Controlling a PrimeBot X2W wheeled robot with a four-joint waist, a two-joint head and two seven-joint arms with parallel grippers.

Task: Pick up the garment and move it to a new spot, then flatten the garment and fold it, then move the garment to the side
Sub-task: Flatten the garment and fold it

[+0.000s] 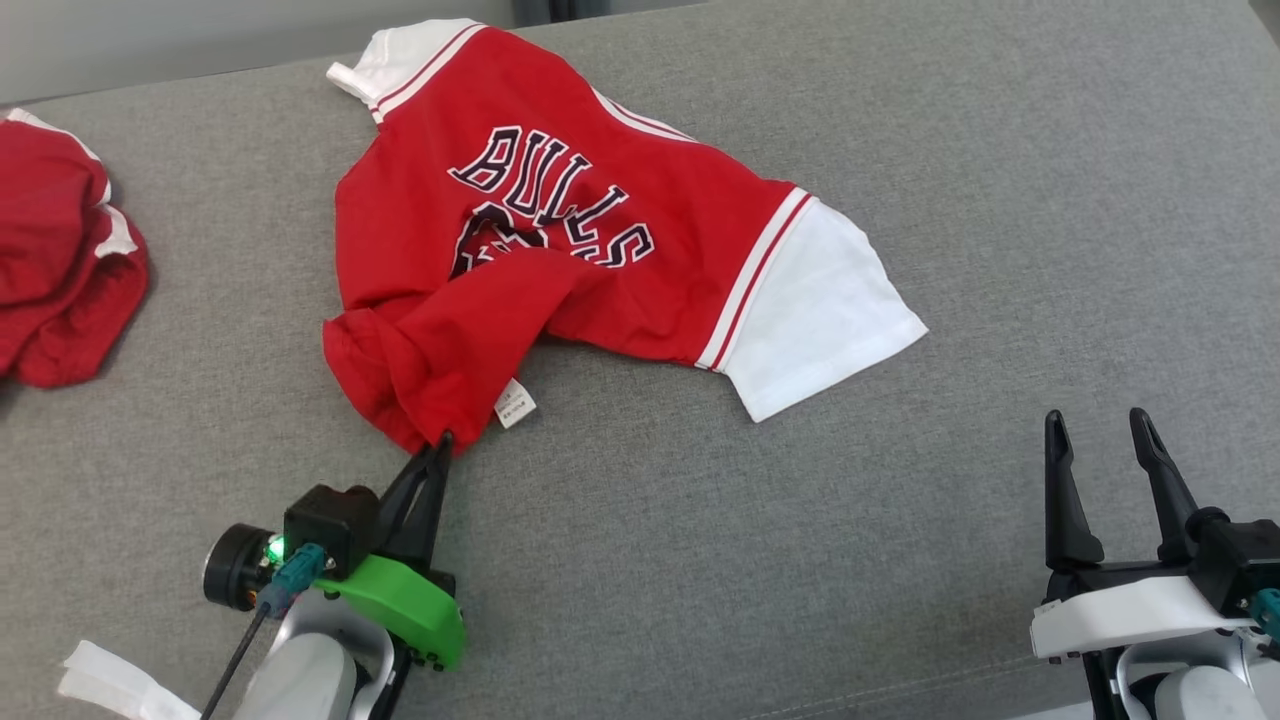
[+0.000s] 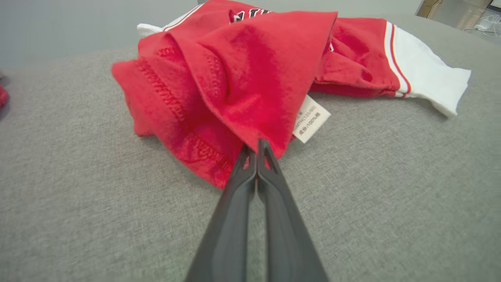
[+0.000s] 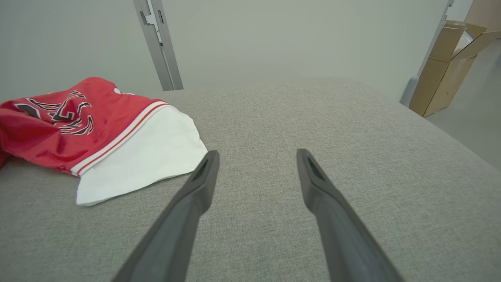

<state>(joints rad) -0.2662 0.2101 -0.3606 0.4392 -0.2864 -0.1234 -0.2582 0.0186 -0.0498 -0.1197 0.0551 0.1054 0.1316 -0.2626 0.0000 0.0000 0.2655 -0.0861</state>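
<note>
The garment (image 1: 560,230) is a red shirt with white sleeves and dark lettering, lying crumpled on the grey cushion. Its bunched red hem points toward me, with a white label beside it. My left gripper (image 1: 441,441) is shut on the tip of that hem fold; in the left wrist view the left gripper (image 2: 257,144) pinches the red cloth of the garment (image 2: 250,78) between closed fingers. My right gripper (image 1: 1098,420) stands open at the lower right, away from the shirt. In the right wrist view the right gripper (image 3: 256,153) is open over bare cushion, the garment (image 3: 78,121) to its left.
Another red and white piece of clothing (image 1: 60,260) lies at the cushion's left edge. A white scrap (image 1: 110,685) shows at the lower left. The grey cushion (image 1: 900,560) stretches wide to the right. Cardboard boxes (image 3: 450,62) stand beyond its far right side.
</note>
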